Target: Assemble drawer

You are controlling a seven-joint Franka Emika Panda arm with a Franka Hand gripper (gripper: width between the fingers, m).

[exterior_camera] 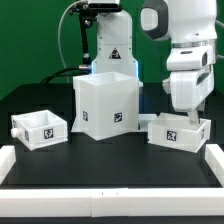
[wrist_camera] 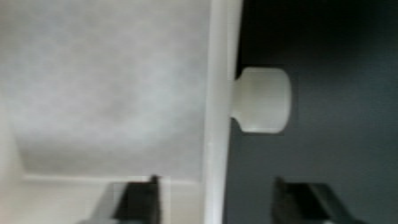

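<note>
Evidently we have slotted nothing into the box shell (exterior_camera: 105, 100) yet: the free tray (exterior_camera: 38, 128) lies beside it, and opposite, our gripper (wrist_camera: 222, 203) stands spread-jawed astride the second tray (exterior_camera: 178, 132).

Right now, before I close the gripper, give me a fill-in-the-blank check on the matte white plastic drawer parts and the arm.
1. The tall matte white plastic box shell stands ____ the two shallow white trays.
2. The gripper hangs over the right-hand tray, which lies on the exterior view's ____.
3. In the wrist view, its jaws stand ____, one on each side of the tray wall bearing the round white knob.
Missing words: between; right; open.
</note>
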